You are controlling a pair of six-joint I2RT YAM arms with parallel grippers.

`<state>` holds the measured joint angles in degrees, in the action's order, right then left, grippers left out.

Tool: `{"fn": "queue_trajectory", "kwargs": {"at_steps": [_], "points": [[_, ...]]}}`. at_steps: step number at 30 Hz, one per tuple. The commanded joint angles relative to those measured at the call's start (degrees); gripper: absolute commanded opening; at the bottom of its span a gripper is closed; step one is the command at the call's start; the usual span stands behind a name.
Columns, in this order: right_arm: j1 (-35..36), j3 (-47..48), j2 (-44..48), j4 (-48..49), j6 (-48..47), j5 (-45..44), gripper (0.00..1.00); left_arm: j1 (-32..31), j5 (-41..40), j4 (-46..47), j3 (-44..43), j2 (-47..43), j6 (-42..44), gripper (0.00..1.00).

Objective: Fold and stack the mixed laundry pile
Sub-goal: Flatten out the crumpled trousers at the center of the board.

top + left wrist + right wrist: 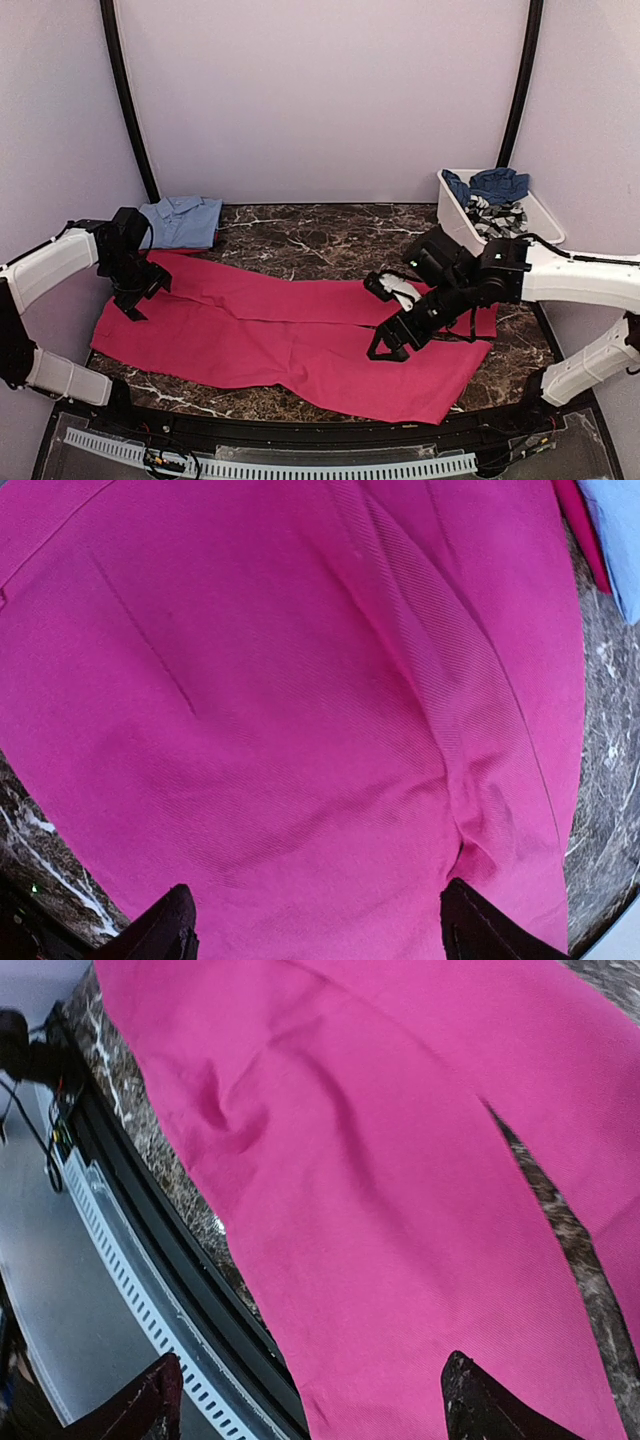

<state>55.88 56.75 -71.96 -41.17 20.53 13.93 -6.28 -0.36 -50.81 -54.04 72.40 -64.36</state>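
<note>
Magenta trousers (290, 325) lie spread flat across the middle of the worktop (320, 240), with the waist toward the left edge and both legs running toward the right edge. In the right wrist view a narrow strip of marble shows between the legs. Over the waist end hangs the left pincer (140, 297), and over the middle of the legs the right pincer (390, 345). Both are released, fingers wide apart, with nothing between them and only cloth beneath. A folded shirt (182, 220) sits at the far left corner, and a tub (455, 218) at the far right corner holds a navy garment (495, 183) and a patterned garment (497, 215). By my reading the trousers are laid out and the first fold is due: one leg over the other. To do it well, both pincers should drop onto the same long edge, left at the waistband corner and right at the hem. Each should pinch one layer only, lift just clear, and carry the edge across in step with the other so the legs line up. Uneven travel would likely skew the crease.
</note>
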Motion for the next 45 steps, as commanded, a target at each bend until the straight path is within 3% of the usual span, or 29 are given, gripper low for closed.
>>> {"fn": "queue_trajectory", "kwargs": {"at_steps": [1,6,22,29,34,37,40,45], "points": [[7.6,3.4,-8.1,-0.5,-3.6,-4.9,0.87,1.1,-1.2,-5.3,2.7,-2.9,-6.3,0.83],[6.8,3.4,-15.9,3.5,-4.7,-3.0,0.86,3.5,-1.1,-2.4,5.6,-3.0,-5.7,0.82],[-6.4,4.2,-32.9,10.9,-4.9,2.3,0.81,4.3,3.9,12.0,5.4,18.3,-3.4,0.77],[-14.8,6.9,-37.7,14.1,-6.3,3.1,0.81,4.5,4.5,17.0,-3.7,31.5,-0.3,0.75],[-19.0,10.6,-38.7,12.2,-9.2,-0.5,0.80,5.0,4.9,17.5,-12.4,35.9,2.8,0.72],[-19.7,14.2,-34.1,8.8,-11.3,-3.6,0.81,5.0,3.5,15.8,-17.3,33.5,3.9,0.73],[-17.8,14.4,-26.2,5.2,-11.6,-5.1,0.82,5.0,1.4,13.3,-16.0,26.7,2.8,0.76],[-8.7,8.4,-16.3,-0.4,-9.3,-8.1,0.85,5.8,-2.7,10.0,-3.3,7.3,-1.2,0.82]]}}
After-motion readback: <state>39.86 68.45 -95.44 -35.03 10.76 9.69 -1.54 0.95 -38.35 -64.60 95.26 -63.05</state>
